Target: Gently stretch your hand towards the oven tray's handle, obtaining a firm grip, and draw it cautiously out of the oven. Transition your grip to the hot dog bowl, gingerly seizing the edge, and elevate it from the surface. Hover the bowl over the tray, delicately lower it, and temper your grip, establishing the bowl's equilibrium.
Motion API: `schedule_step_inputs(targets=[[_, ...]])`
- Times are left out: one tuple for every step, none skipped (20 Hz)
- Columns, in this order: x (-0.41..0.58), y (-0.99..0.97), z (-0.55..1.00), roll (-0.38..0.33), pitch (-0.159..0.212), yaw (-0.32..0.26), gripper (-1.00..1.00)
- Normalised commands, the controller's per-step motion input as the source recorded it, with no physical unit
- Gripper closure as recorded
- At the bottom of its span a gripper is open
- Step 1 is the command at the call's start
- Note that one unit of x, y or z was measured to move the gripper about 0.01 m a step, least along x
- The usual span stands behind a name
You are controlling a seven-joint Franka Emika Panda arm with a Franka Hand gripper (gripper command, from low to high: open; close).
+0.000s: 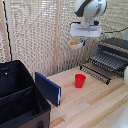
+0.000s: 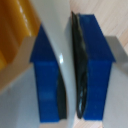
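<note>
Right now the robot arm holds the hot dog bowl (image 1: pixel 75 44) up in the air, well above the wooden table (image 1: pixel 95 102) and level with the top of the oven (image 1: pixel 114 47), on the side of it toward the exterior view's left. The gripper (image 1: pixel 82 36) is clamped on the bowl's edge: the wrist view shows its blue pads (image 2: pixel 95 67) pressed on either side of the thin white rim (image 2: pixel 60 55), with yellow-orange food just beside them. The bowl is small, shallow and white, and it hangs fairly level. The oven tray (image 1: pixel 107 62), a dark rack of thin parallel bars, is already drawn out of the oven's front, with the oven tray's handle (image 1: pixel 94 73) along its near edge. As I judge it, the step in hand is carrying the bowl across to hover over that rack. To do it well, the arm should keep the bowl level, move slowly toward the oven, stop over the middle of the bars, not the handle, lower until the base rests flat, and only then ease the grip. A red cup (image 1: pixel 80 80) stands on the table below, in front of the tray, apart from the path.
</note>
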Motion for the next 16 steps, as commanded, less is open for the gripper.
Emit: schedule_step_inputs(targets=[[-0.283,-0.42,0.13,0.003,0.0,-0.278,1.0],[-0.271,-0.41,0.11,0.0,0.0,-0.281,1.0],[-0.263,-0.41,0.11,0.0,0.0,-0.281,1.0],[-0.254,-0.42,0.08,0.0,-0.004,-0.281,1.0],[-0.246,-0.42,0.06,0.0,-0.012,-0.281,1.0],[-0.231,-0.44,0.01,0.0,-0.026,-0.276,1.0],[-0.229,-0.45,0.0,0.0,-0.036,-0.273,1.0],[-0.237,-0.45,0.0,0.0,-0.038,-0.273,1.0],[-0.234,-0.46,0.0,0.0,-0.043,-0.269,1.0],[-0.254,-0.48,0.0,0.0,-0.056,-0.258,1.0],[-0.266,-0.49,0.0,0.0,-0.061,-0.253,1.0],[-0.266,-0.5,0.0,0.0,-0.068,-0.25,1.0],[-0.283,-0.51,0.0,0.0,-0.065,-0.245,1.0],[-0.306,-0.52,0.0,0.0,-0.071,-0.238,1.0],[-0.32,-0.53,-0.01,0.0,-0.075,-0.235,1.0],[-0.326,-0.53,-0.02,0.0,-0.076,-0.234,1.0]])
